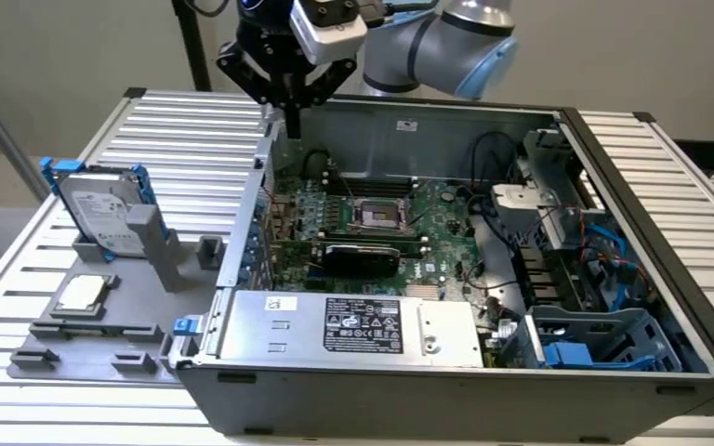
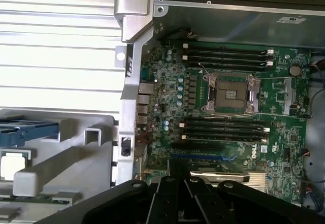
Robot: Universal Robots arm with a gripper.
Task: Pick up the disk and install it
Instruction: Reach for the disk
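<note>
The hand [image 1: 293, 119], pinched fully closed and empty, hangs over the open computer case [image 1: 456, 386] at eleven o'clock of its motherboard [image 1: 370, 223] in the exterior view, while the disk [image 1: 100, 212] stands on edge in a grey fixture [image 1: 109, 325] at the case's nine o'clock.
</note>
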